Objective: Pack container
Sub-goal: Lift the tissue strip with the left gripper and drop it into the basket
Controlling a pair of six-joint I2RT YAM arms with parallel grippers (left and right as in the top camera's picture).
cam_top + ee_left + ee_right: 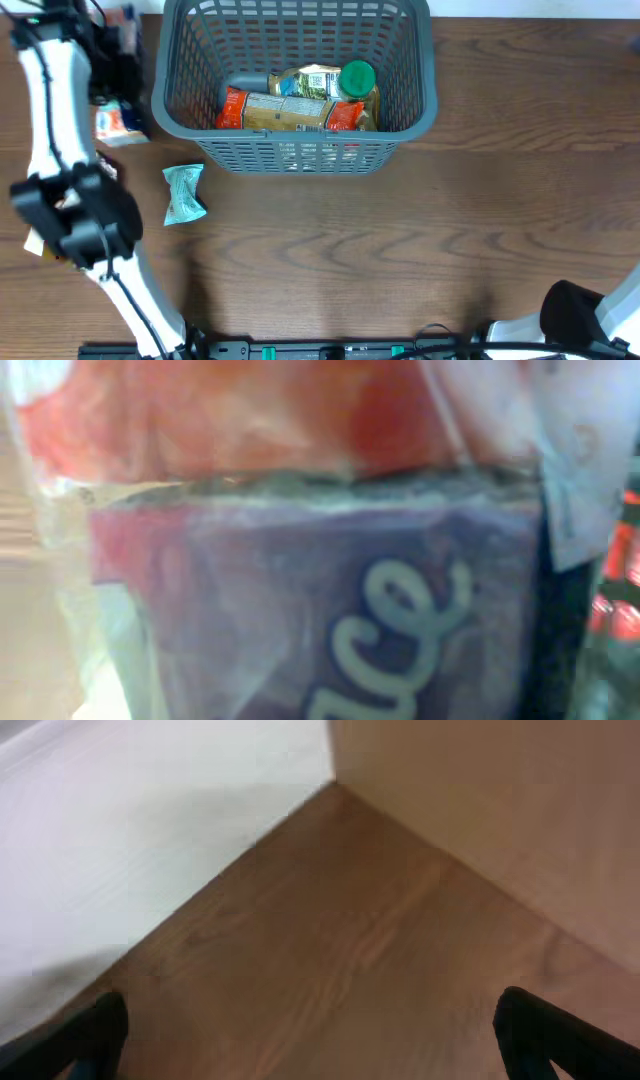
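The grey-blue slotted container stands at the back middle of the table. It holds a red and tan packet and a green-capped jar. My left gripper is raised at the container's left side, holding an orange and white packet. The left wrist view is filled by a blurred packet, purple with white letters and red above; the fingers do not show there. A pale green packet lies on the table beside the left arm. My right gripper is open and empty over bare wood.
The left arm's white links run down the table's left side. The right arm sits at the front right corner. A light wall and a tan panel meet the wood ahead of the right gripper.
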